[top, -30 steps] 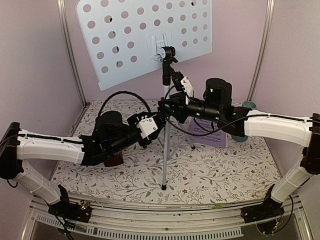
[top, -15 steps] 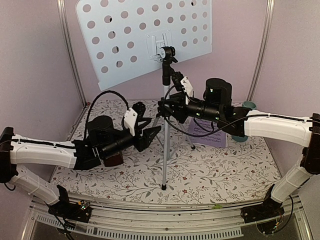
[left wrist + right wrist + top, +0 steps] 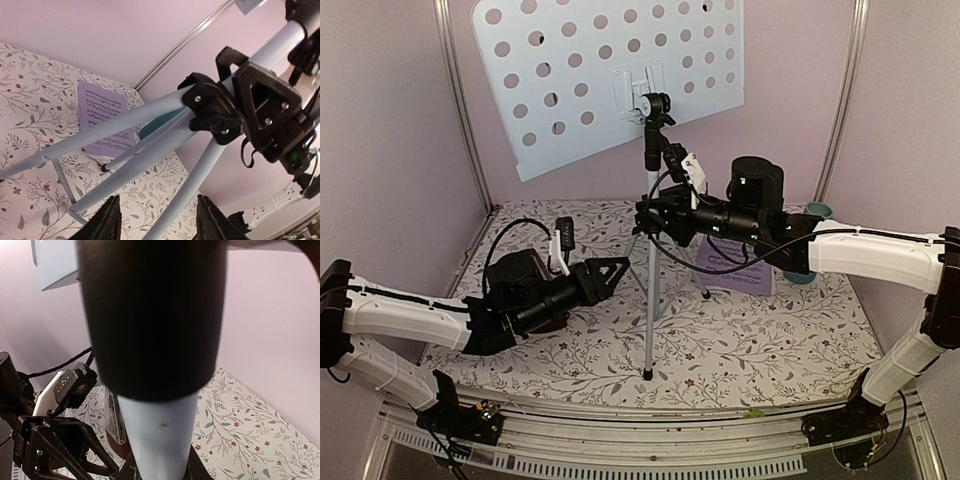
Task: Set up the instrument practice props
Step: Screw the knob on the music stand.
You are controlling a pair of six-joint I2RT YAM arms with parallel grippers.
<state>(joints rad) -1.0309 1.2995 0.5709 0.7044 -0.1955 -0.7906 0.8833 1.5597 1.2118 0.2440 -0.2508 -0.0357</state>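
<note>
The music stand's pale-blue perforated desk point(image 3: 610, 80) sits atop a pole point(image 3: 650, 290) on silver tripod legs point(image 3: 125, 125). My right gripper point(image 3: 655, 222) is shut on the pole just above the black leg hub point(image 3: 215, 110); the pole point(image 3: 160, 435) fills the right wrist view. My left gripper point(image 3: 615, 270) is open, low and left of the pole; its fingertips point(image 3: 107, 225) flank one leg without touching it. The sheet music point(image 3: 735, 270) lies flat on the table under my right arm. The dark-red-brown metronome point(image 3: 117, 440) stands behind my left arm, hidden in the top view.
A teal cup point(image 3: 817, 212) stands at the back right by the wall, and also shows past the legs in the left wrist view point(image 3: 155, 127). Metal frame posts point(image 3: 460, 110) and lilac walls close in the floral-cloth table point(image 3: 750, 340).
My left arm has pulled back down and left, away from the stand's pole, and now sits lower with its jaws open. My right arm and the stand have not moved.
</note>
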